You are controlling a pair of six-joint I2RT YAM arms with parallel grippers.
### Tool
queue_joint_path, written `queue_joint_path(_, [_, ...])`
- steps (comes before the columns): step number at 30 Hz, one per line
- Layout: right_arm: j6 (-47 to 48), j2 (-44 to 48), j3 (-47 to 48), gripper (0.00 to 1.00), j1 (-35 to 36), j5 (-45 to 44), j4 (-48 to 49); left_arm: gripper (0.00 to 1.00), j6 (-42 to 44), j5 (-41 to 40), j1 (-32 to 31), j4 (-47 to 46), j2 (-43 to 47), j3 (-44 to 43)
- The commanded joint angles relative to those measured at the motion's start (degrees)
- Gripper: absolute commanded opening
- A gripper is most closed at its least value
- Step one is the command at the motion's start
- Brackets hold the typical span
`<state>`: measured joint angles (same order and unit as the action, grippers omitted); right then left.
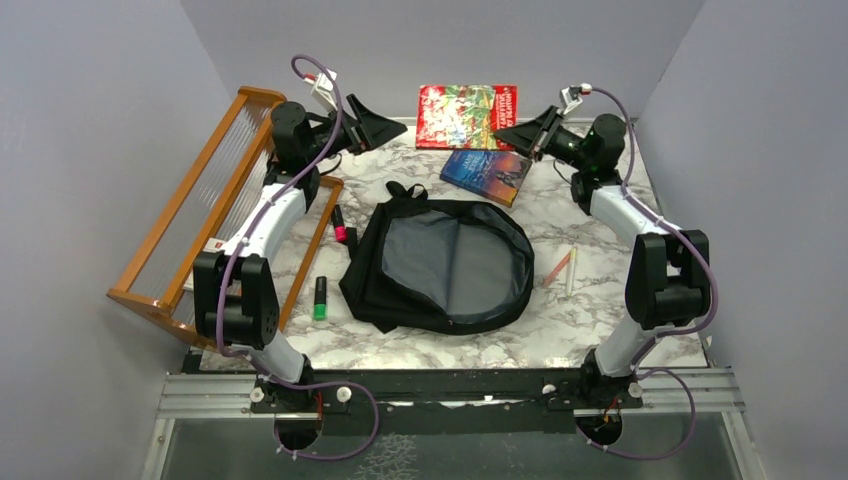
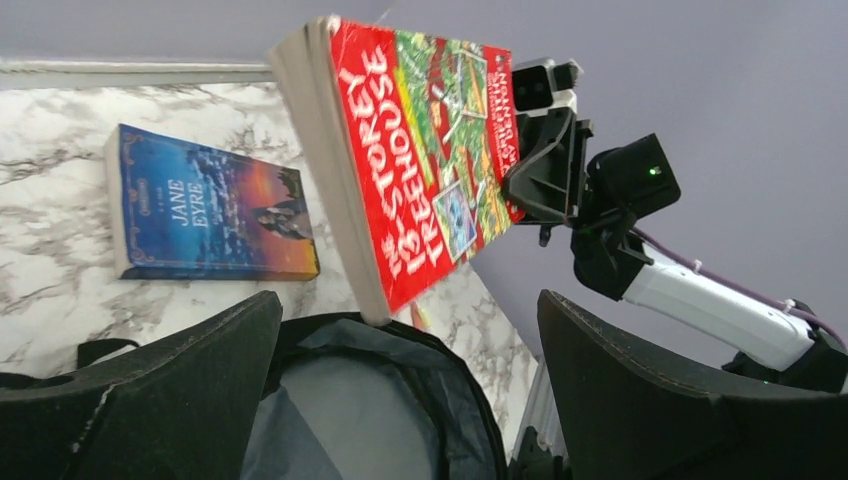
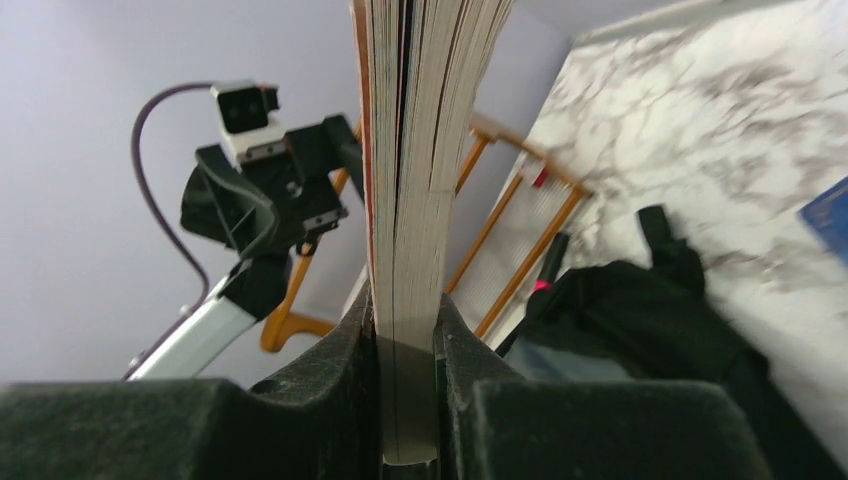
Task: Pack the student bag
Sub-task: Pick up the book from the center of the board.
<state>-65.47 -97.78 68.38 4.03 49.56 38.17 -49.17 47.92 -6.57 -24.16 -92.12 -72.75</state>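
The student bag (image 1: pixel 440 265) lies flat mid-table, a black backpack unzipped with its grey lining facing up; the left wrist view shows it below the fingers (image 2: pixel 370 400). A red book (image 1: pixel 467 116) hangs in the air over the back of the table. My right gripper (image 1: pixel 503 134) is shut on its right edge, and the page block (image 3: pixel 420 150) stands clamped between the jaws (image 3: pixel 408 340). My left gripper (image 1: pixel 398 127) is open just left of the book, nothing between its fingers (image 2: pixel 408 305). The red cover (image 2: pixel 430 150) tilts in front of it.
A blue book (image 1: pixel 487 172) lies behind the bag, also in the left wrist view (image 2: pixel 210 205). A pink marker (image 1: pixel 340 225) and a green marker (image 1: pixel 320 298) lie left of the bag, two pencils (image 1: pixel 562 268) right of it. A wooden rack (image 1: pixel 200 205) leans along the left edge.
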Motion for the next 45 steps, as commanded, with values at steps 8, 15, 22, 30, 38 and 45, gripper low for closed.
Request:
queue_joint_path(8, [-17.38,1.24,-1.06,0.0,3.43,10.29,22.41,0.99,-2.27,4.24,-2.83,-5.8,-2.26,-1.71])
queue_joint_path(15, [-21.93,-0.87,-1.58,0.0,4.04,11.89,29.13,0.8,-3.95,5.23,-4.41,-7.74,-2.88,-2.0])
queue_joint_path(22, [-18.01,-1.41,-2.22,0.01,4.23,11.71,26.23,0.49,-8.26,6.56,-6.66,-13.89,-2.98,-2.13])
queue_joint_path(30, [3.71,2.61,-0.43,0.07,4.23,9.47,3.71,0.0,-10.86,8.27,-7.08,-17.98,-2.31,-1.69])
queue_joint_path(38, [17.63,6.69,-2.3,0.6,2.83,12.2,-0.49,0.0,-12.38,11.51,-7.06,-23.44,-0.97,-1.6])
queue_joint_path(45, [12.7,5.49,-3.5,0.73,1.33,15.75,8.03,0.0,-15.72,14.67,-8.4,-30.42,-1.72,-2.73])
